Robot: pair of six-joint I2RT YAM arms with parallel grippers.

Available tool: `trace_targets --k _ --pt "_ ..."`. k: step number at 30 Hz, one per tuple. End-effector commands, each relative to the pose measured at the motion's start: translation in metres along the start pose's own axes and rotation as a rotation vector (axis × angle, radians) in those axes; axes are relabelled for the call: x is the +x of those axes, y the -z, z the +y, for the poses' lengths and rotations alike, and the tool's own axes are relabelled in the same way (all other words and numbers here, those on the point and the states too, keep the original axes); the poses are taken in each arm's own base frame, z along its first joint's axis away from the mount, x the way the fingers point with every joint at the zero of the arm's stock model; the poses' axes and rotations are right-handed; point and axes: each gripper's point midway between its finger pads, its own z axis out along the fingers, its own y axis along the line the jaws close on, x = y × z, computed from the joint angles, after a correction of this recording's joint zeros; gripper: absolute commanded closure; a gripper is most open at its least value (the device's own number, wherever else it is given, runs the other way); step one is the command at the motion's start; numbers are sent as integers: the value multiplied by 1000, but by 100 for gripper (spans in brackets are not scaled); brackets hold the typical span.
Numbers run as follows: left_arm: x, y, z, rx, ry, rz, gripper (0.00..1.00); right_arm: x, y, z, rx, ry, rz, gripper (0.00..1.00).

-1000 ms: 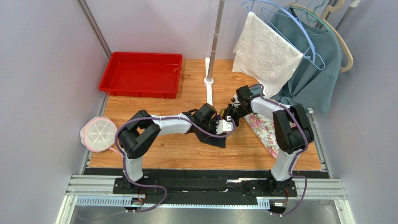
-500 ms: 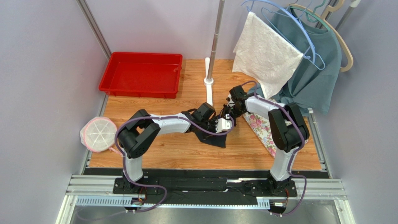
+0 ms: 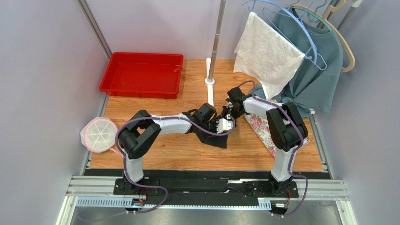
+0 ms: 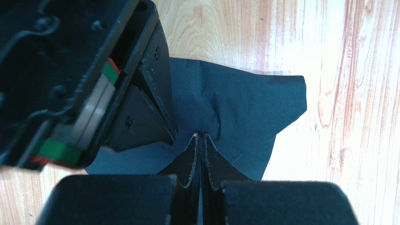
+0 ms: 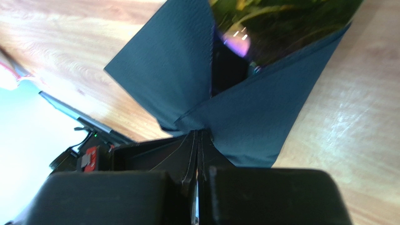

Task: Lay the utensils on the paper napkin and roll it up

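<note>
The black paper napkin (image 3: 213, 138) lies crumpled on the wooden table between my two grippers. In the left wrist view the left gripper (image 4: 202, 137) is shut on a puckered fold of the napkin (image 4: 244, 103). The right gripper's black body (image 4: 94, 79) is close on the left of that view. In the right wrist view the right gripper (image 5: 199, 132) is shut on the corner of a lifted fold of the napkin (image 5: 253, 117). A shiny gold-green surface (image 5: 281, 23) shows in the fold's mouth; I cannot tell if it is one of the utensils. From above, the left gripper (image 3: 225, 125) and right gripper (image 3: 230, 115) nearly touch.
The floral mat (image 3: 265, 129) lies to the right, under the right arm. At the back left is a red tray (image 3: 141, 74). A pole (image 3: 213, 47) stands behind the grippers. A white cloth (image 3: 267, 51) and a teal garment (image 3: 314, 70) hang at the back right. A round white object (image 3: 98, 133) lies at the left edge.
The right gripper has come down a little beside the left gripper, and its jaws have stayed shut on the napkin. The left arm has stayed put.
</note>
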Motion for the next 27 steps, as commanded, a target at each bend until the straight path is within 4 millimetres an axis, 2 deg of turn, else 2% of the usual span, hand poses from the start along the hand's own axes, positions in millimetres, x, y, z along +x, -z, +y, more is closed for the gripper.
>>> trace_targets --k 1,9,13,16,17,23,27 --pt "-4 -1 -5 23 14 -29 100 -18 -3 6 0 47 -63 100" --pt "-5 1 -5 21 27 -33 100 -22 -16 -8 45 51 -73 100" --pt "-9 6 -6 18 55 -45 100 -17 -21 -19 102 61 -70 100" --pt "-18 18 -6 15 115 -72 99 -13 -25 -26 132 59 -60 100" --pt "-26 26 -7 17 131 -97 98 -12 -26 -28 140 62 -56 100" --pt "-48 70 -8 80 444 -193 98 -8 -32 -32 135 68 -30 100" --pt "-57 79 -22 133 625 -221 97 -5 -33 -27 97 94 -15 100"
